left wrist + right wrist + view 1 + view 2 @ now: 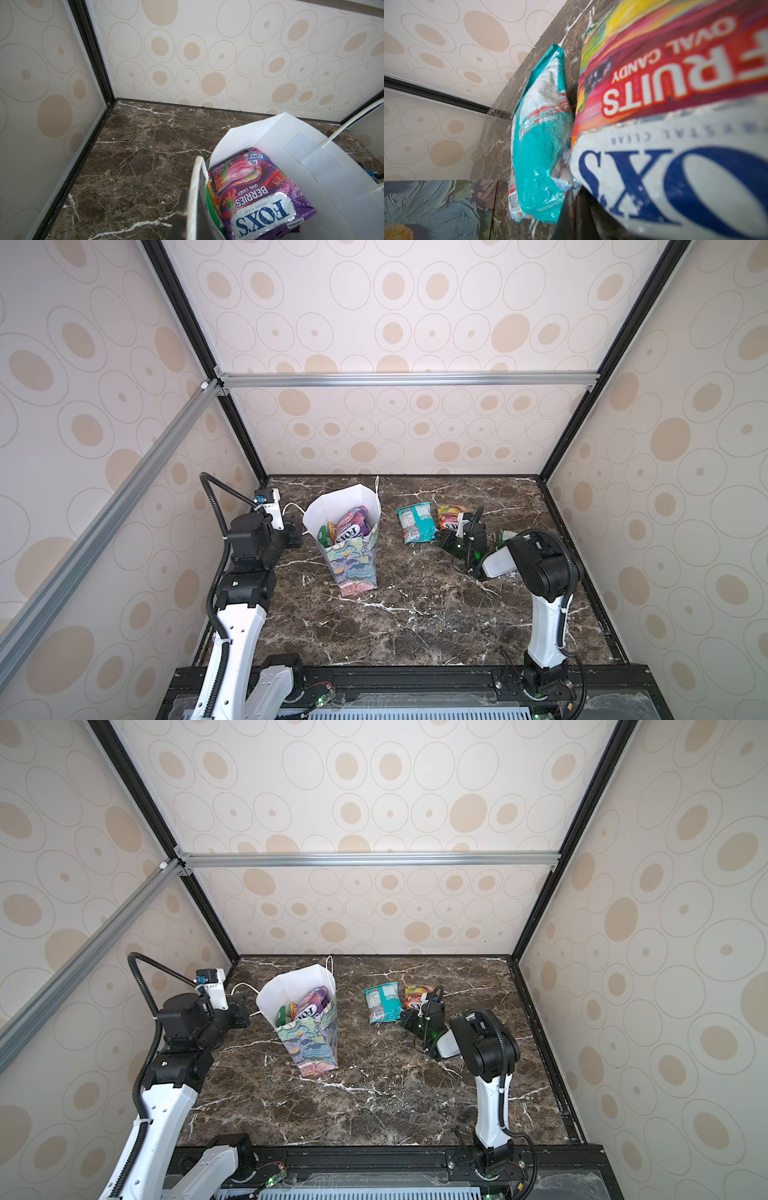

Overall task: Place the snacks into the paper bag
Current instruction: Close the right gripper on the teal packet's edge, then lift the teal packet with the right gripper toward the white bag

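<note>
The paper bag [357, 568] [313, 1044] stands upright at the table's left middle, floral outside and white inside [311, 166]. A purple FOX'S berries packet [353, 524] [259, 197] lies inside it on top of green and orange packets [212, 199]. My left gripper [301, 533] [192, 216] is shut on the bag's left rim. To the right, a teal packet [415, 522] [539, 155] lies on the table beside a multicolour fruits packet [451, 516] [675, 104]. My right gripper [446, 536] [577, 207] is shut on the edge of the teal packet.
The dark marble table [415, 614] is walled on three sides by patterned panels. A scrap of green packet [505, 536] shows behind the right arm. One white cord handle [293, 506] of the bag hangs over by the left gripper.
</note>
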